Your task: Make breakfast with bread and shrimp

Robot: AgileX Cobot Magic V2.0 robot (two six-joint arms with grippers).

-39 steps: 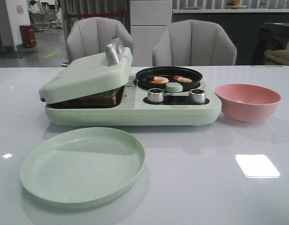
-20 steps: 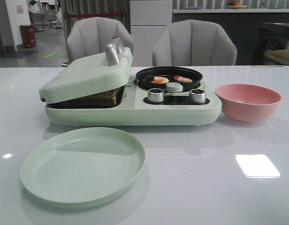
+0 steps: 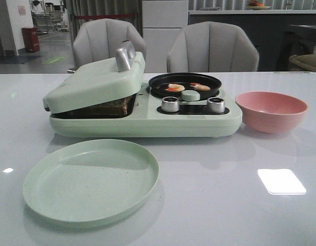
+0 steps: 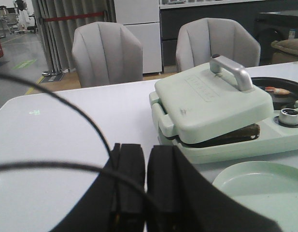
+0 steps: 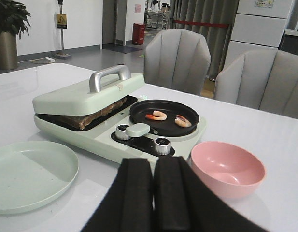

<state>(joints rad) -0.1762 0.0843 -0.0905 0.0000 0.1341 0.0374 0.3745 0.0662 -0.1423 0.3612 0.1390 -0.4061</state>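
My left gripper (image 4: 146, 181) sits low over the glossy white table (image 3: 224, 215), its two matte black fingers (image 4: 129, 179) pressed together with only a thin seam between them, nothing held. My right gripper (image 5: 153, 193) is the same: blunt black rubbery pads closed flat against each other, empty. Neither arm shows in the front view.

In front of me stands a pale mint-green breakfast maker (image 3: 147, 123) of smooth plastic with rounded corners. Its hinged sandwich-press lid (image 3: 93, 82), slightly domed and topped by a curved silver metal handle (image 3: 124, 55), rests tilted, propped up rather than fully shut. In the dark gap under it lies the bread (image 3: 117, 106): I see only a rough, dark brown crusted edge, thick and coarse, clamped between lid and base.

Beside the press, on the same base, sits a round black non-stick frying pan (image 3: 185, 84) with a shallow rim. Two small curled shrimp (image 3: 175, 87) lie in it, orange-pink with paler white bellies, well apart from each other. In front of the pan are two shiny chrome knobs (image 3: 170, 104) and a small mint-green cap (image 3: 190, 95).

A flat round mint-green plate (image 3: 91, 182) with a raised rim lies on the table in front of the press. A matte pink bowl (image 3: 271, 111) stands just beside the maker's pan end.
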